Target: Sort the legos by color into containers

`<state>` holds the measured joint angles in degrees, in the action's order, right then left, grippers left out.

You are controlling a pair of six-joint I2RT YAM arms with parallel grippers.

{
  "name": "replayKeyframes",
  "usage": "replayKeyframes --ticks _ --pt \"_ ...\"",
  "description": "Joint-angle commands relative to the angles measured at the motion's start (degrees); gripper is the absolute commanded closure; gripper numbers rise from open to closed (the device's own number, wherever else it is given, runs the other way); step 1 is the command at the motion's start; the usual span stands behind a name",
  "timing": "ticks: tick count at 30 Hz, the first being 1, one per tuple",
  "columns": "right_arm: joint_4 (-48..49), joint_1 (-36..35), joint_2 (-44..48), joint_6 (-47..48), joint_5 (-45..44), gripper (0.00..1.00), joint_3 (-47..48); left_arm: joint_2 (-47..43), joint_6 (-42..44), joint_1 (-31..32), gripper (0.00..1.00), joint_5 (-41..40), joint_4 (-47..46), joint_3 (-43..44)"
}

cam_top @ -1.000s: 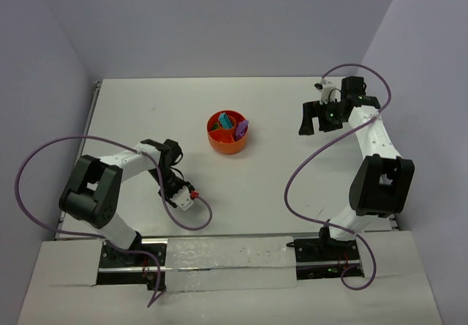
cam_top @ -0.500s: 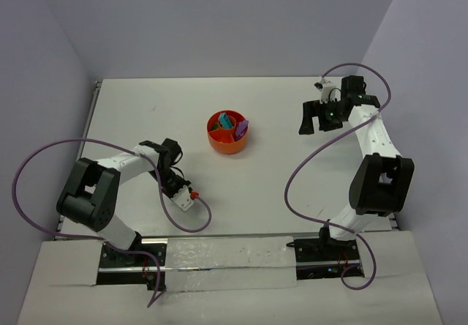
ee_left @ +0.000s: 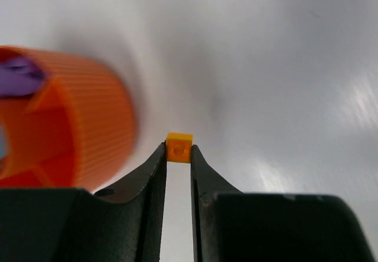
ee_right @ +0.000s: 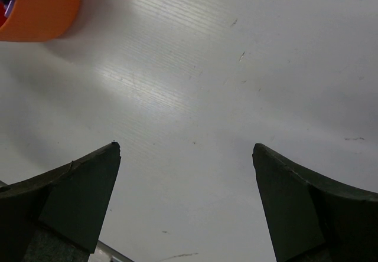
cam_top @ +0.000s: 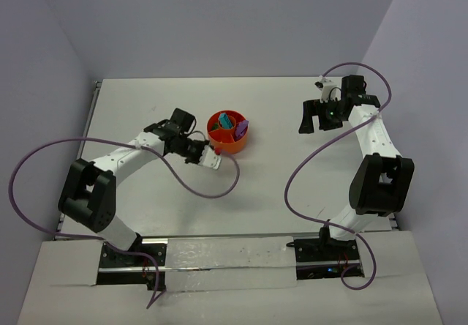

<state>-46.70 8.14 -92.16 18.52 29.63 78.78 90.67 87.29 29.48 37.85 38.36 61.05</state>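
Our left gripper (ee_left: 178, 154) is nearly closed, pinching a tiny orange brick (ee_left: 179, 147) at its fingertips. It is just beside the orange bowl (ee_left: 103, 126), outside the bowl's near-left wall, so the compartments lie farther and to the right of the brick. Our right gripper (ee_right: 186, 156), spread wide and holding nothing, is well apart on the right, so we judge the drop belongs to the left.

Tiny orange brick (ee_left: 179, 147) pinched beside ribbed orange bowl (ee_left: 100, 126) holding purple block (cam_top: 240, 127).
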Motion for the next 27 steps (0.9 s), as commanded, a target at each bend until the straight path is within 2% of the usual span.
replayKeyframes --ticks 1,3,5,8,13,27 --pt "3.36 0.47 2.27 -1.43 0.58 0.00 1.37 0.35 -33.75 2.45 1.00 0.24 -18.34 7.95" --pt "3.86 0.47 2.05 -1.87 0.45 0.00 1.76 3.51 -45.15 2.69 1.00 -2.11 -20.22 13.85" --pt "3.89 0.47 1.65 -2.05 0.38 0.00 2.49 6.17 -52.05 2.78 1.00 -3.58 -19.91 18.80" --pt "3.85 0.47 1.07 -1.91 0.34 0.00 3.16 8.92 -57.15 2.82 1.00 -5.16 -19.58 22.85" --pt "3.54 0.47 0.08 -1.94 0.34 0.00 4.42 11.81 -55.83 2.78 1.00 -7.44 -17.36 25.29" --pt "3.37 0.47 -0.74 -1.82 0.34 0.00 4.27 5.03 -47.05 2.25 1.00 -6.02 -17.12 13.40"
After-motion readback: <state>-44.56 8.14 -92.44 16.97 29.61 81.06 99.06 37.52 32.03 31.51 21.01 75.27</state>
